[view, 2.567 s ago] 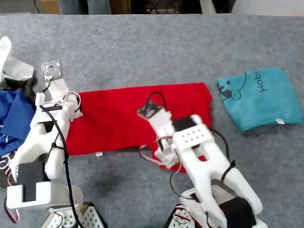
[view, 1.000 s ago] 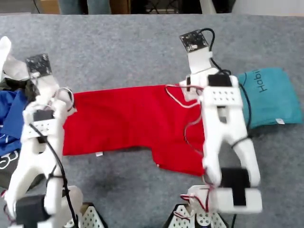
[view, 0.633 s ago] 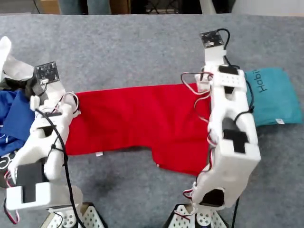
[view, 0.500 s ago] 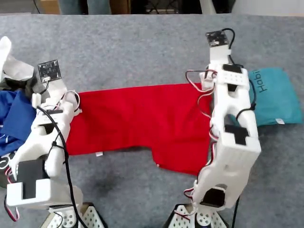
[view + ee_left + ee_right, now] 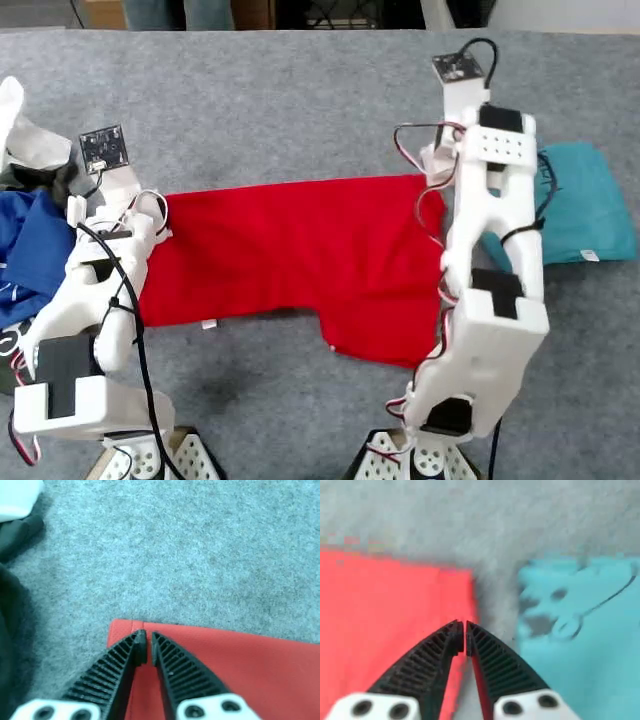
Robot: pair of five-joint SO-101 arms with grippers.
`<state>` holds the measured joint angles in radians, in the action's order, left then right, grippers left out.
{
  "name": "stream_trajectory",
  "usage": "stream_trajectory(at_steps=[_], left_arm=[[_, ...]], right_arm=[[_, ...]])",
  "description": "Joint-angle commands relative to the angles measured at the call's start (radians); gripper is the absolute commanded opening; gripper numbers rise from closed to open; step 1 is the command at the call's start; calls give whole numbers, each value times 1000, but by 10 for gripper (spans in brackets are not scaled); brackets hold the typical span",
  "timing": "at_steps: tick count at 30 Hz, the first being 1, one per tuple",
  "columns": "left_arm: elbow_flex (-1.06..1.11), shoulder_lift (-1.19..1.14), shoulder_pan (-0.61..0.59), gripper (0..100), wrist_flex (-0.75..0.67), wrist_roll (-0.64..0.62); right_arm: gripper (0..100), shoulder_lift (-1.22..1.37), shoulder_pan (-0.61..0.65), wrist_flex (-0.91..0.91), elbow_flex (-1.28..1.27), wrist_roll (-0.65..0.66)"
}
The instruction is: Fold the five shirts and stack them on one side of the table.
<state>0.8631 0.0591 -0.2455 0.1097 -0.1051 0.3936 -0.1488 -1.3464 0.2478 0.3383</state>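
Both far corners of the red shirt (image 5: 290, 250), spread flat mid-bench (image 5: 300, 100), have an end effector at them; left end effector (image 5: 148, 642): fingers together at the left corner; right end effector (image 5: 462, 632): fingers together at the right corner, beside the folded teal shirt (image 5: 590, 215); whether either pinches fabric cannot be told; unfolded shirts (image 5: 25, 240) lie heaped at the bench's left edge.

Covered, cut off
Right arm (image 5: 490, 250) hides part of the teal shirt (image 5: 590, 210); the shirt pile (image 5: 25, 240) runs past the edge.
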Motion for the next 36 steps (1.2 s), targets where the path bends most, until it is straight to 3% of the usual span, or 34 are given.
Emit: stream_trajectory(at_steps=[1,9,14,20,25,29,33,36], left_arm=[[18,71,-8,31,0,0],[36,103,-5,32,5,0],[35,107,-1,29,26,0],[13,103,-4,29,49,0],[12,118,-12,29,57,0],[-58,195,-16,29,212,2],[-189,249,-10,29,374,0],[-255,204,-10,29,356,0]], right_arm=[[15,-56,44,-81,31,3],[15,177,11,203,12,5],[15,341,-2,275,68,-3],[15,364,-14,120,211,3],[15,364,-17,-150,378,29],[15,364,-6,-419,544,157],[15,361,-11,-413,582,80],[15,367,15,-397,582,61]])
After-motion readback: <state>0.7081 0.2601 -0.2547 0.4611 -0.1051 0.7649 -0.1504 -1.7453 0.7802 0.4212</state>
